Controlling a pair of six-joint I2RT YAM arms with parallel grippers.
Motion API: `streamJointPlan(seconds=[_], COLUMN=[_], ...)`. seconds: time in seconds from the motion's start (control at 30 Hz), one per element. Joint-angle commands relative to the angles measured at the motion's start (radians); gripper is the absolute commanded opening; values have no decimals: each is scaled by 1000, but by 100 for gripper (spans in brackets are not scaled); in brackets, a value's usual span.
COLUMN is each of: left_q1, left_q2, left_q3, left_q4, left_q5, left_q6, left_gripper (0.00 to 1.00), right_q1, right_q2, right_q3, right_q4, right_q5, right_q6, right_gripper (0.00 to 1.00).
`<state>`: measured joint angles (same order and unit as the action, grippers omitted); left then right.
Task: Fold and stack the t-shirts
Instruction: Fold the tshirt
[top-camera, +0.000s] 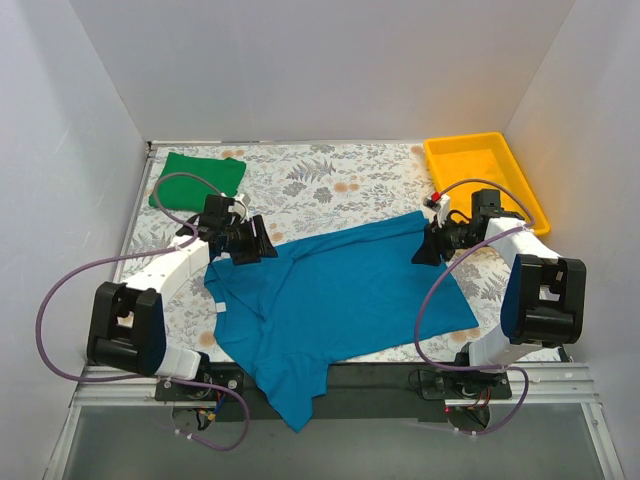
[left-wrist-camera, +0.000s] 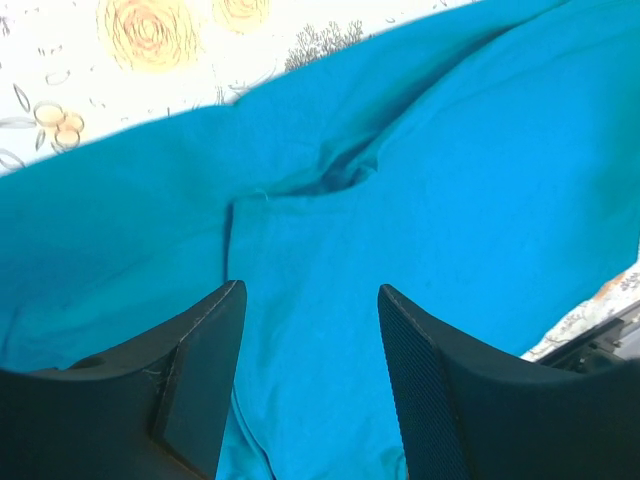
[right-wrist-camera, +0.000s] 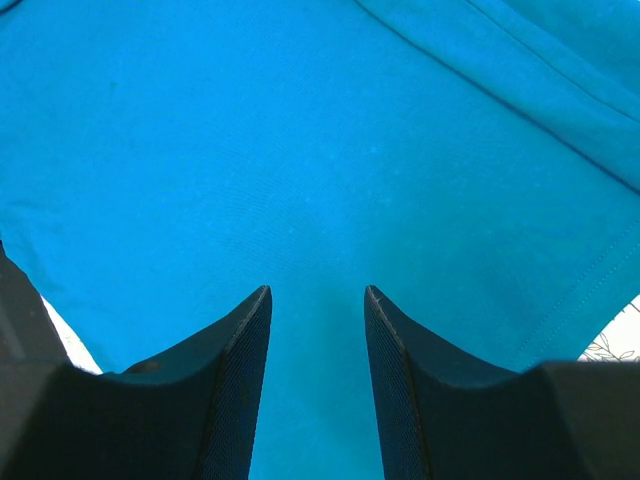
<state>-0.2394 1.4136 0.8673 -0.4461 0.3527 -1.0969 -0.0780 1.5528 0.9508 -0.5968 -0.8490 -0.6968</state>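
Observation:
The teal-blue t-shirt lies spread across the middle of the table, its lower end hanging over the near edge. The green t-shirt lies folded at the far left corner. My left gripper is open over the shirt's left upper edge; in the left wrist view blue cloth fills the gap between the jaws. My right gripper is open over the shirt's right upper edge; the right wrist view shows flat blue cloth below. Neither holds anything.
A yellow plastic tray stands at the far right corner, just behind the right arm. The table has a floral-patterned cover. White walls close in the back and sides.

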Motion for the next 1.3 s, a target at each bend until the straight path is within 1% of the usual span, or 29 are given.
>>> streamJointPlan(seconds=[0.0, 0.2, 0.43, 0.8, 1.03, 1.27], left_q1=[0, 0, 0, 0, 0, -1], left_q2=[13, 45, 116, 223, 249, 245], left_q3=[41, 52, 87, 136, 128, 127], left_q4=[44, 43, 43, 26, 27, 27], left_q5=[2, -21, -9, -15, 8, 37], left_q6=[64, 71, 72, 85, 92, 94], left_gripper=[54, 55, 55, 51, 49, 43], right_q1=[-8, -14, -16, -28, -31, -36], right_q2=[-20, -19, -20, -22, -17, -17], right_q3=[8, 6, 6, 6, 6, 8], right_q4=[-14, -15, -18, -20, -21, -24], right_q5=[-28, -33, -38, -47, -53, -55], right_q6=[-20, -23, -24, -24, -24, -26], right_gripper=[49, 49, 49, 49, 49, 49])
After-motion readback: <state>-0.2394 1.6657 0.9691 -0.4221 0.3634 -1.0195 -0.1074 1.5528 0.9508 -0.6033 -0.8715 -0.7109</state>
